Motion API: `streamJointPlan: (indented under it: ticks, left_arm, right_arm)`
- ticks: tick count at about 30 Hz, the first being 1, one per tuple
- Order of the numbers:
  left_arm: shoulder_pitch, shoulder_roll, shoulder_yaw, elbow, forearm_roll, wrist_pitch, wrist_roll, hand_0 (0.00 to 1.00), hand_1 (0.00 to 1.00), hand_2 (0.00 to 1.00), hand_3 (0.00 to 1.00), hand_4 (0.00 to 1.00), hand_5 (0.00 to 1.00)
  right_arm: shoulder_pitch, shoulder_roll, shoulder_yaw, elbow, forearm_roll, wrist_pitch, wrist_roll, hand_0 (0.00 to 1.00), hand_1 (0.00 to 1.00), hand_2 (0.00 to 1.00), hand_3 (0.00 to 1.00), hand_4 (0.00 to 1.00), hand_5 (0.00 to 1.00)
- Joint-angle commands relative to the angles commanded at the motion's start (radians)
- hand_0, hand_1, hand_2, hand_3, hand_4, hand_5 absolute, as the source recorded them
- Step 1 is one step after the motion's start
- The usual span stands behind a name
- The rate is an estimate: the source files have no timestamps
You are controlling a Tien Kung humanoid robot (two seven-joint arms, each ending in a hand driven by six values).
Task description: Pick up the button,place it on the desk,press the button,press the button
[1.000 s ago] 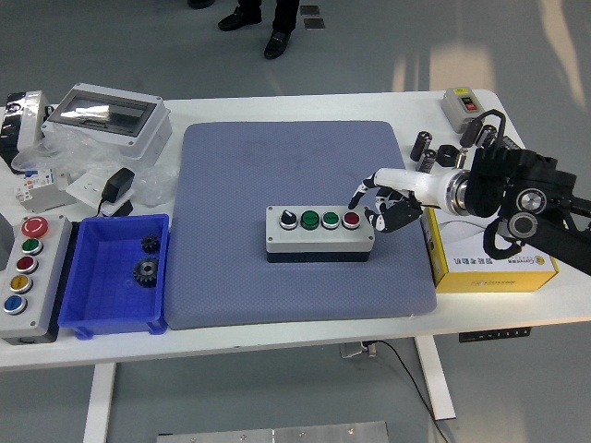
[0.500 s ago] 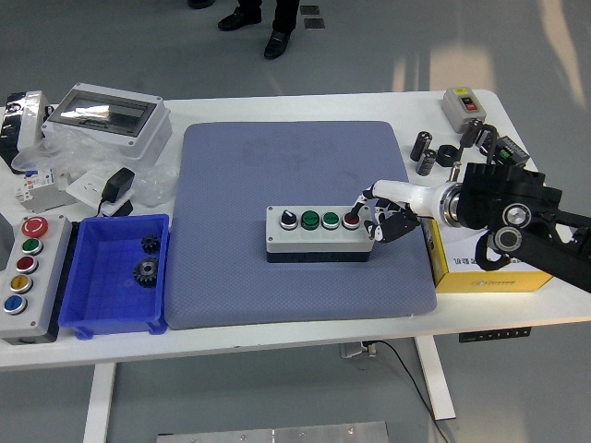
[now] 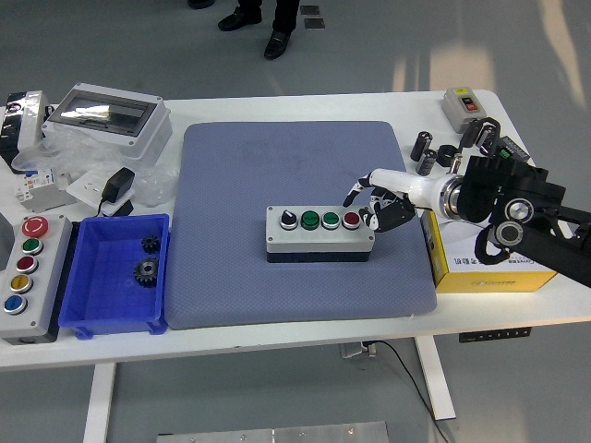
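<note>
The grey rectangular button box with 4 buttons sits near the middle of the blue-grey square mat on the white counter. The right hand hovers just beside the box's right end, its white index finger extended above the red button, the other fingers curled, grasping nothing. A yellow cardboard box lies under the black forearm.

The right hand reaches leftward, index extended, other fingers curled.
</note>
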Motion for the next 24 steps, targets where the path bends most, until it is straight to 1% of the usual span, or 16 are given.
streamJointPlan:
  ticks: [3, 5, 6, 7, 10, 13, 14, 16, 17, 20, 22, 23, 24]
  left_arm:
    - [0.001, -0.001, -0.003, 0.0, 0.003, 0.0, 0.001, 0.619, 0.55, 0.5, 0.577, 0.49, 0.198]
    - [0.002, -0.002, -0.005, 0.0, 0.006, 0.001, 0.001, 0.619, 0.55, 0.498, 0.577, 0.489, 0.198]
    - [0.003, -0.002, -0.006, 0.0, 0.007, 0.001, 0.001, 0.619, 0.55, 0.498, 0.577, 0.489, 0.198]
    - [0.003, -0.003, -0.006, 0.0, 0.007, 0.001, 0.0, 0.619, 0.55, 0.498, 0.577, 0.489, 0.198]
    - [0.006, -0.008, -0.005, 0.0, 0.007, 0.002, -0.001, 0.619, 0.55, 0.498, 0.577, 0.489, 0.198]
    - [0.009, -0.013, -0.004, 0.0, 0.007, 0.003, -0.002, 0.619, 0.55, 0.495, 0.577, 0.489, 0.198]
    - [0.01, -0.015, -0.004, 0.0, 0.007, 0.003, -0.002, 0.619, 0.55, 0.495, 0.577, 0.489, 0.198]
    - [0.012, -0.018, -0.004, 0.0, 0.008, 0.004, -0.004, 0.619, 0.55, 0.495, 0.577, 0.489, 0.198]
    - [0.013, -0.019, -0.005, 0.0, 0.008, 0.004, -0.005, 0.619, 0.549, 0.495, 0.576, 0.489, 0.198]
    - [0.015, -0.022, -0.006, 0.0, 0.011, 0.004, -0.007, 0.619, 0.549, 0.495, 0.576, 0.489, 0.198]
    - [0.016, -0.023, -0.007, 0.0, 0.014, 0.003, -0.008, 0.619, 0.549, 0.495, 0.576, 0.489, 0.198]
    - [0.016, -0.024, -0.009, 0.0, 0.016, 0.003, -0.008, 0.619, 0.549, 0.498, 0.576, 0.489, 0.198]
    - [0.016, -0.024, -0.01, 0.0, 0.018, 0.002, -0.008, 0.619, 0.549, 0.498, 0.576, 0.489, 0.198]
  right_arm:
    - [-0.047, -0.013, 0.073, 0.011, 0.013, 0.064, -0.016, 0.002, 0.075, 0.198, 0.734, 0.318, 0.016]
    - [-0.098, -0.005, 0.141, 0.01, -0.025, 0.104, -0.024, 0.002, 0.074, 0.198, 0.733, 0.317, 0.016]
    - [-0.12, 0.001, 0.171, 0.009, -0.046, 0.108, -0.022, 0.002, 0.074, 0.198, 0.733, 0.317, 0.016]
    - [-0.146, 0.015, 0.203, 0.007, -0.071, 0.094, -0.007, 0.002, 0.074, 0.198, 0.733, 0.317, 0.016]
    - [-0.238, 0.072, 0.312, 0.001, -0.151, 0.022, 0.061, 0.002, 0.074, 0.198, 0.733, 0.317, 0.016]
    - [-0.335, 0.134, 0.412, -0.001, -0.215, -0.076, 0.153, 0.002, 0.074, 0.196, 0.727, 0.329, 0.014]
    - [-0.371, 0.158, 0.446, -0.003, -0.229, -0.116, 0.192, 0.002, 0.074, 0.196, 0.727, 0.329, 0.014]
    - [-0.44, 0.209, 0.506, -0.006, -0.222, -0.194, 0.27, 0.002, 0.074, 0.196, 0.727, 0.329, 0.014]
    - [-0.476, 0.235, 0.534, -0.007, -0.21, -0.236, 0.312, 0.002, 0.064, 0.225, 0.711, 0.361, 0.319]
    - [-0.567, 0.303, 0.601, -0.015, -0.143, -0.347, 0.426, 0.002, 0.064, 0.225, 0.711, 0.361, 0.319]
    - [-0.622, 0.347, 0.639, -0.032, -0.089, -0.411, 0.504, 0.002, 0.064, 0.225, 0.711, 0.361, 0.319]
    - [-0.643, 0.362, 0.649, -0.044, -0.062, -0.435, 0.54, 0.196, 0.333, 0.579, 0.73, 0.548, 0.343]
    - [-0.667, 0.372, 0.656, -0.059, -0.03, -0.461, 0.582, 0.196, 0.333, 0.579, 0.73, 0.548, 0.343]
